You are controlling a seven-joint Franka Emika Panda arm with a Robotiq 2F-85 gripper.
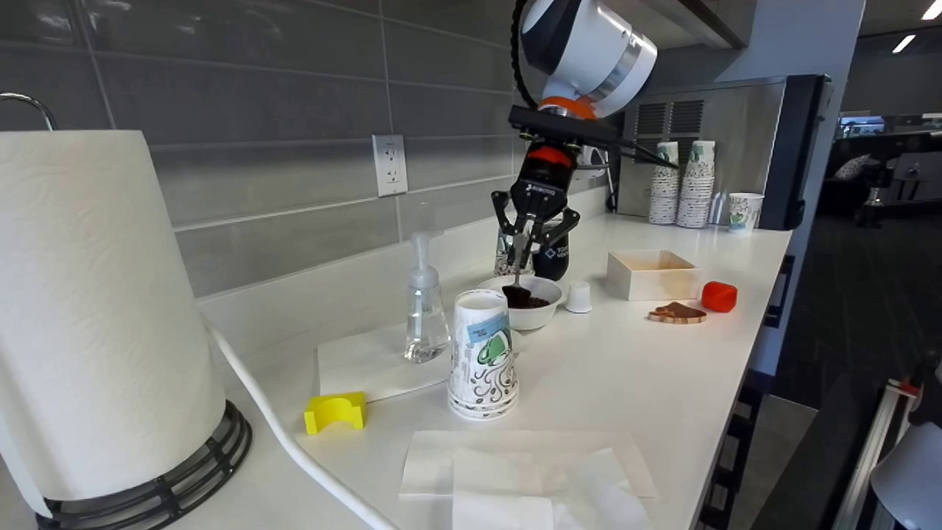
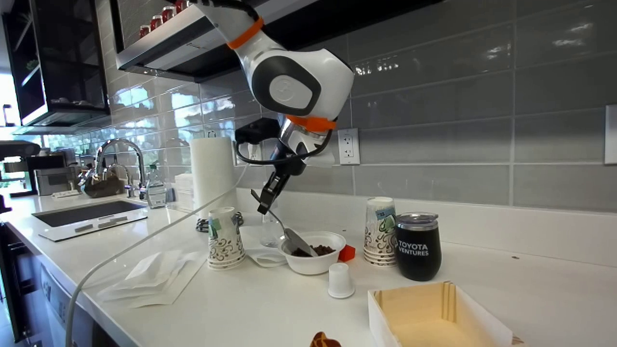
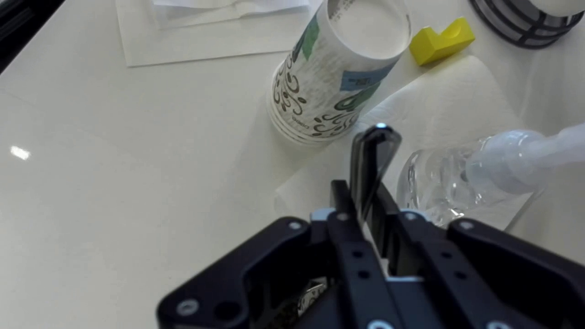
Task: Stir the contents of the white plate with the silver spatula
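The white plate (image 1: 537,318), a small round bowl, stands on the counter and holds dark brown contents (image 1: 536,302). It also shows in an exterior view (image 2: 308,266) with its contents (image 2: 323,250). My gripper (image 1: 522,254) is above the bowl, shut on the handle of the silver spatula (image 1: 517,296). The spatula slants down and its blade (image 2: 295,240) is inside the bowl, with its tip in the contents. In the wrist view the handle end (image 3: 372,151) stands up between the fingertips (image 3: 363,201). The bowl is hidden there.
A stack of printed cups (image 1: 482,361) and a clear soap bottle (image 1: 425,320) stand close to the bowl. A small white cup (image 2: 340,281), a black tumbler (image 2: 418,250), another cup stack (image 2: 379,236) and a red piece (image 2: 346,253) are beside it. An open box (image 2: 438,327) is nearby.
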